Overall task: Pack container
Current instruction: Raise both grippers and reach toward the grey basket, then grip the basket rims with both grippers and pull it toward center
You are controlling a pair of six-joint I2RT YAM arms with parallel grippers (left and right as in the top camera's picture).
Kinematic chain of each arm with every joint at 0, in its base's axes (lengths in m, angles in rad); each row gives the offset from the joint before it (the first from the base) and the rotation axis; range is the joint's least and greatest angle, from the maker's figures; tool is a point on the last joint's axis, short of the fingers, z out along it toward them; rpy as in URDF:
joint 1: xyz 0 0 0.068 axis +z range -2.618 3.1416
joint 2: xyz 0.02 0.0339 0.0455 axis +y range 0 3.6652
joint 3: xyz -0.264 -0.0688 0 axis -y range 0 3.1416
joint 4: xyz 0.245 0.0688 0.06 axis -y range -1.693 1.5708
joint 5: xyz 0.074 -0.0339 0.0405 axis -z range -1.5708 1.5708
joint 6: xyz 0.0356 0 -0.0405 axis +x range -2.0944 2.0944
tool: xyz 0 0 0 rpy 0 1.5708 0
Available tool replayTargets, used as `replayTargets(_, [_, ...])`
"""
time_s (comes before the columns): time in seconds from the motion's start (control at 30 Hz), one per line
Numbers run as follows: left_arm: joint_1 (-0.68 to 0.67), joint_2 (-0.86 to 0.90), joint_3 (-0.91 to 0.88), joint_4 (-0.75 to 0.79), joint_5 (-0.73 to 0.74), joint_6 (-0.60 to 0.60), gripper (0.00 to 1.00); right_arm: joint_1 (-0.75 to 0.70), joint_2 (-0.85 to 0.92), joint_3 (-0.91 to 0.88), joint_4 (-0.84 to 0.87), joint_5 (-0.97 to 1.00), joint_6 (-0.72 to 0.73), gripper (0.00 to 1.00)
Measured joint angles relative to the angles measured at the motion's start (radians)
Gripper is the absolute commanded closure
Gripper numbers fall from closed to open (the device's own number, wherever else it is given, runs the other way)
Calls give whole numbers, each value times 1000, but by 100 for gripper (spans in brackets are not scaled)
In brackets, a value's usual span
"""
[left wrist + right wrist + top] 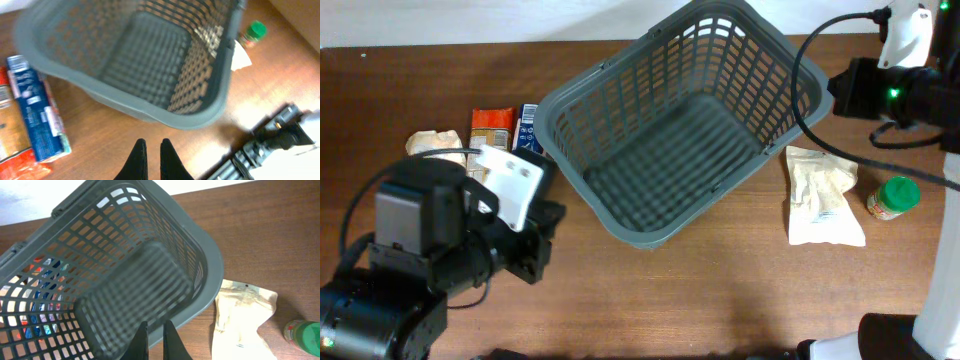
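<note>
The container, a large dark grey slotted basket (610,215), lies empty in the middle of the table, turned at an angle. It also shows in the left wrist view (200,117) and the right wrist view (210,265). My left gripper (152,147) is shut and empty, hovering over bare wood just in front of the basket's near rim. My right gripper (154,330) is shut and empty above the basket's right end. In the overhead view the left arm (470,235) sits at the bottom left and the right arm (885,90) at the top right; both sets of fingertips are hidden there.
Left of the basket lie a blue packet (528,125) (37,112), an orange packet (491,128) (12,135) and a beige packet (432,145). To its right lie a cream pouch (823,195) (240,315) and a green-lidded jar (894,197) (302,335) (252,34).
</note>
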Motion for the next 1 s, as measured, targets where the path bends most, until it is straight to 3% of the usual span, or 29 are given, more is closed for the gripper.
replayTargets(0.23, [-303,48,4,-15,-8,0,98,0,40,3,-15,0,22,96])
replayTargets(0.5, [-602,240,6,-40,-145,2,98,20,131,3,-24,-1,19,96])
replayTargets(0.77, [-623,398,6,-15,-196,28,98,64,208,3,-39,0,-29,96])
replayTargets(1.0, [-623,430,6,-8,-237,60,98,64,267,-9,-74,0,-83,96])
